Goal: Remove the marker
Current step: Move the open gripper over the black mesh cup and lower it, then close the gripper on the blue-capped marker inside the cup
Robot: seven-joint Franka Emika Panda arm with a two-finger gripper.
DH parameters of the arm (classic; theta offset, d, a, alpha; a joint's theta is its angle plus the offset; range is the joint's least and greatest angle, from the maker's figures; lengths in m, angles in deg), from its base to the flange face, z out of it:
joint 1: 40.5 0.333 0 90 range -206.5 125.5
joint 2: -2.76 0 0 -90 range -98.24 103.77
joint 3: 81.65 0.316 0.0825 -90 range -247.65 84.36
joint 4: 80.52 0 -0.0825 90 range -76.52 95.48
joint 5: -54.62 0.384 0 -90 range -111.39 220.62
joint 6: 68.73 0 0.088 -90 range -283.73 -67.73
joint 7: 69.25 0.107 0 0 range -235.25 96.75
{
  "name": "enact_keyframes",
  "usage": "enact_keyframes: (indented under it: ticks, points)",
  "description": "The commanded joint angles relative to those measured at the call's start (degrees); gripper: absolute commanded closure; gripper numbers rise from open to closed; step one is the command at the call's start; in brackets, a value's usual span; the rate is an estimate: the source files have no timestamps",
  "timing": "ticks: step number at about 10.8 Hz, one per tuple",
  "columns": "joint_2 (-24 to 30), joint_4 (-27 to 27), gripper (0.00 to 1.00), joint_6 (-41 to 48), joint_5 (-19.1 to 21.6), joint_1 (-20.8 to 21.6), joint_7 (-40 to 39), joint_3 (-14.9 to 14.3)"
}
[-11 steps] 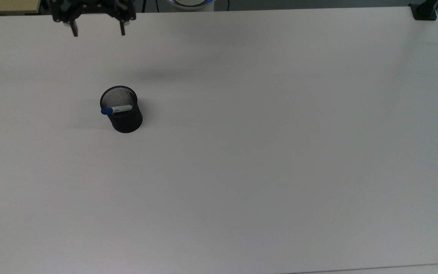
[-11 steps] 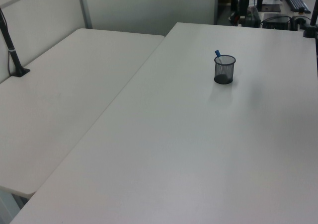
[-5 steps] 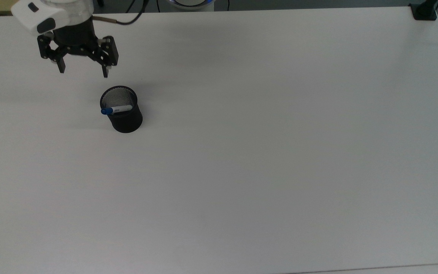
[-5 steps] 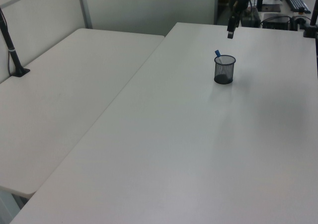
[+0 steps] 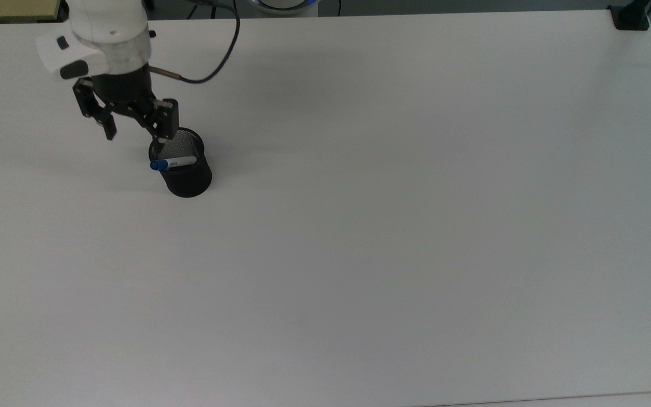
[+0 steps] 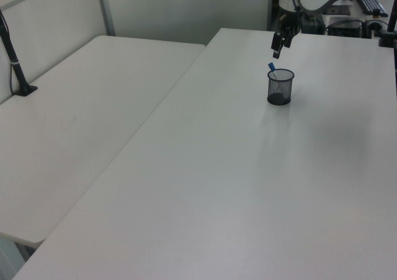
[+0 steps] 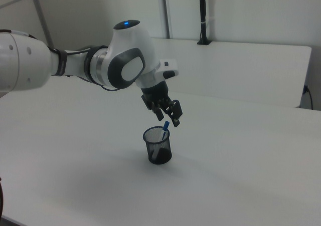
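A black mesh cup [image 5: 190, 180] stands on the white table [image 5: 393, 226], toward the top view's left. The marker [image 5: 174, 163], white with a blue cap, leans inside it, and the cap pokes over the rim on the top view's left. In the left view the blue cap of the marker [image 6: 271, 66] rises above the cup [image 6: 280, 89]. My gripper [image 5: 133, 142] hangs open just above the cup's rim, beside the cap, holding nothing. In the right view the gripper [image 7: 168, 120] hovers right over the marker's cap [image 7: 165, 127] and the cup [image 7: 157, 150].
A black clamp [image 5: 630, 17] sits at the table's corner at the top view's upper right. The arm's cable [image 5: 212, 68] loops above the table behind the cup. A second white table [image 6: 80, 106] adjoins on the left view's left, with a black post [image 6: 15, 63].
The gripper has come down from the top view's upper left edge toward the cup, staying open. Cup and marker have not moved.
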Motion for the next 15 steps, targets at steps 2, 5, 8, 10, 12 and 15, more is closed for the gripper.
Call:
enact_keyframes:
  ticks: [2,5,8,10,12,15]
  points:
    - [-3.0,1.1,0.32,-5.4,0.2,0.6,5.8,1.9]
    - [-3.8,1.0,0.71,-5.4,0.3,0.6,5.9,2.8]
    - [-3.3,0.6,1.0,-5.1,0.5,0.3,5.9,2.8]
    - [-1.8,0.5,1.0,-4.6,0.5,0.2,5.8,2.8]
    - [0.4,0.3,1.0,-3.3,0.8,0.2,5.8,2.9]
    - [3.7,-5.4,1.0,9.3,3.4,0.0,3.2,4.0]
